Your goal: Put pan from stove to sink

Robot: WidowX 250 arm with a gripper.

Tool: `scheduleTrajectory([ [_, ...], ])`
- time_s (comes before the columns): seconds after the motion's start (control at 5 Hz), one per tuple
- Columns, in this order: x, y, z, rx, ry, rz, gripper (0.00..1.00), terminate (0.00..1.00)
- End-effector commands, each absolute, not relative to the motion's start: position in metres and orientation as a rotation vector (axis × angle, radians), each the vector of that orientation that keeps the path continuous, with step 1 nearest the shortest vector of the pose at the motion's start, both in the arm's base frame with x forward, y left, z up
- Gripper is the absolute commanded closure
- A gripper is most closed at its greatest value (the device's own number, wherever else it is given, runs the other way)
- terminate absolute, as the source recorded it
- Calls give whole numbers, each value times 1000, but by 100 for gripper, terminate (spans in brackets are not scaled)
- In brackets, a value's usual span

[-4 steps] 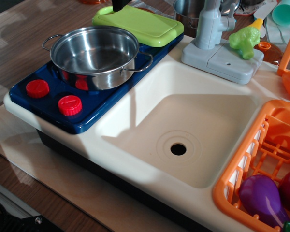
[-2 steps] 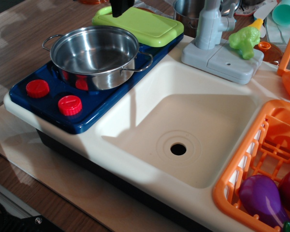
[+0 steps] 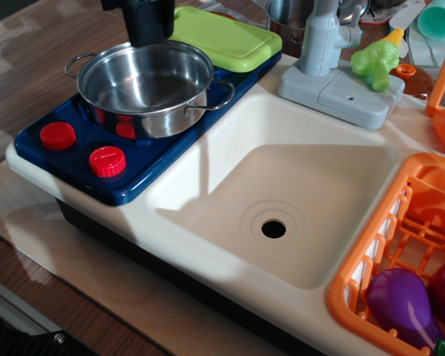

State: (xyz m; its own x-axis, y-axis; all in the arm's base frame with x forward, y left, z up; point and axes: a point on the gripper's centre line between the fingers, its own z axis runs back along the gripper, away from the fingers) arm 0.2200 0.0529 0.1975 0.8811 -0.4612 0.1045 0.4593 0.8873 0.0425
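The pan (image 3: pixel 144 81), a shiny steel pot with two wire loop handles, stands upright and empty on the dark blue stove (image 3: pixel 137 178) at the left. My black gripper (image 3: pixel 150 35) comes down from the top edge, just over the pan's far rim. Its fingers show only as one dark block, so I cannot tell whether they are open or shut, or whether they touch the rim. The cream sink (image 3: pixel 230 141) lies to the right of the stove and is empty, with its dark drain hole (image 3: pixel 274 228) showing.
A lime-green cutting board (image 3: pixel 226 33) lies behind the pan. A grey faucet (image 3: pixel 326 41), a green broccoli (image 3: pixel 376 63) and another steel pot (image 3: pixel 288 15) stand at the back. An orange dish rack (image 3: pixel 367 271) with a purple eggplant (image 3: pixel 400 304) borders the sink's right.
The gripper has come down and to the left, from a small dark tip over the cutting board to a large block over the pan's far rim. The pan has not moved.
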Motion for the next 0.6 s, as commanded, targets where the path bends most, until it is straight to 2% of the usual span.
scheduleTrajectory([
  [0.0,206,51,195,28,-164,-650,0,0],
  [0.4,197,50,168,-1,-229,-728,0,0],
])
